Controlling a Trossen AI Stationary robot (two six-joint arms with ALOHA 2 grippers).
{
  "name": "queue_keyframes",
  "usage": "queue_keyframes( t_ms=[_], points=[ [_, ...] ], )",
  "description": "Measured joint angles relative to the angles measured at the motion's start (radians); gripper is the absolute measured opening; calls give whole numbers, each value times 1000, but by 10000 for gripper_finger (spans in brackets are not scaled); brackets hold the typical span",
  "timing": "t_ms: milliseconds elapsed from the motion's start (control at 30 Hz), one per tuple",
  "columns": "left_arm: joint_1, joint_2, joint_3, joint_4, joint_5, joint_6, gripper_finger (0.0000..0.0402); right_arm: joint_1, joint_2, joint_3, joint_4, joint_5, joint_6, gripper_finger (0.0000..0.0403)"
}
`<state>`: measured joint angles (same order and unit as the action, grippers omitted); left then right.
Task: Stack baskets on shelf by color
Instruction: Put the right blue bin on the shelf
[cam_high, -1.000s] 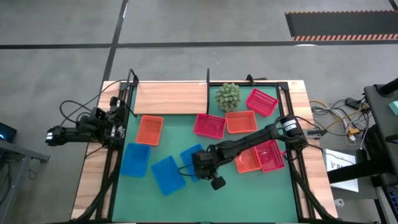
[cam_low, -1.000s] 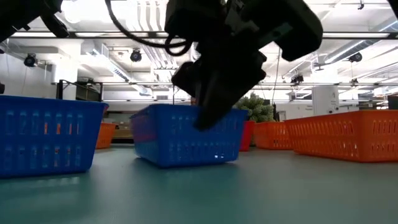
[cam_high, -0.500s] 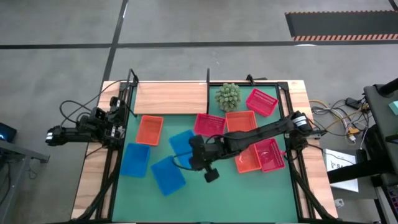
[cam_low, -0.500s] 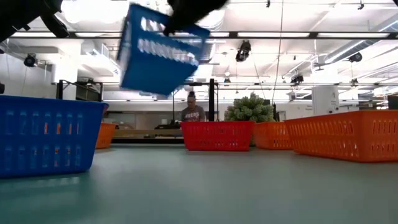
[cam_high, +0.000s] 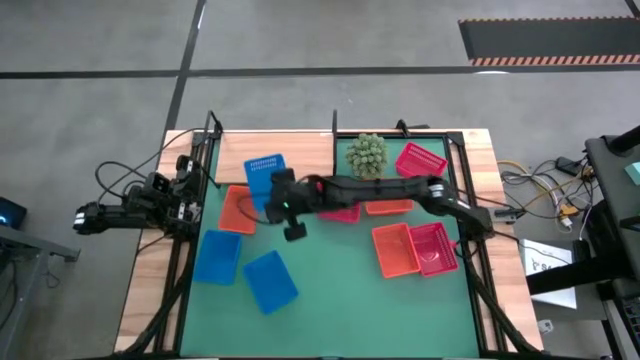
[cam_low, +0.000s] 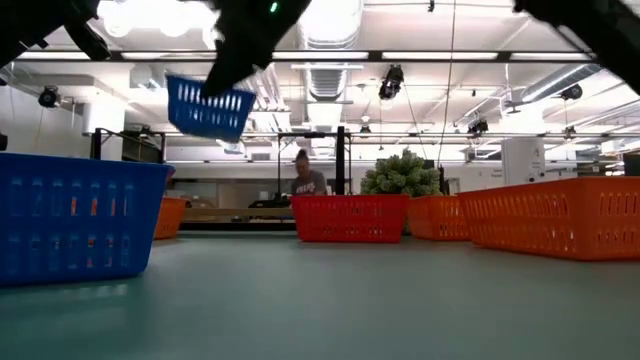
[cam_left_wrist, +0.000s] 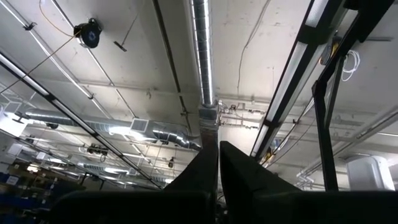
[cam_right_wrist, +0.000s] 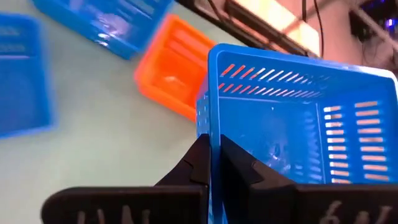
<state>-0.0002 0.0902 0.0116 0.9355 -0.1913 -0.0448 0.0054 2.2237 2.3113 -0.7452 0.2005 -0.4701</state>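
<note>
Right gripper (cam_high: 277, 193) clamps blue basket (cam_high: 264, 172) wall, airborne over shelf (cam_high: 300, 157), 11 o'clock; next lower, release.

The right arm (cam_high: 380, 190) is a chain of dark, rounded segments with a pale band near its base end and a small green light beside its wrist, ending in a black camera block. Its fingers (cam_right_wrist: 200, 163) are matte black, flat and tapered, rising from a broad black bar. The left arm (cam_high: 135, 208) is a compact black cluster of blocky joints with thin black cables looping off it and a pale patch at its outer end.
</note>
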Motion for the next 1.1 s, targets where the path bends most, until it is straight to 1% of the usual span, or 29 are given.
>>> queue_keyframes(
  t_ms=[67,133,200,367,533,667,800,1100],
  points=[
    [0,0,0,2,0,0,0,-35,45,47,6,-1,0,9],
    [0,0,0,3,0,0,0,-70,58,32,56,-20,-9,9],
    [0,-1,0,4,0,0,0,-103,83,32,58,-65,-11,9],
    [0,-1,0,7,0,0,0,-171,124,33,101,-71,25,9],
    [0,-2,1,10,0,0,0,-213,157,34,167,-71,59,9],
    [0,-3,0,27,-1,7,0,-226,169,29,204,-80,43,11],
    [0,-4,0,26,-1,8,0,-224,166,23,254,-97,27,32],
    [0,-4,1,31,-1,8,0,-226,164,22,290,-100,53,104]
  ],
)
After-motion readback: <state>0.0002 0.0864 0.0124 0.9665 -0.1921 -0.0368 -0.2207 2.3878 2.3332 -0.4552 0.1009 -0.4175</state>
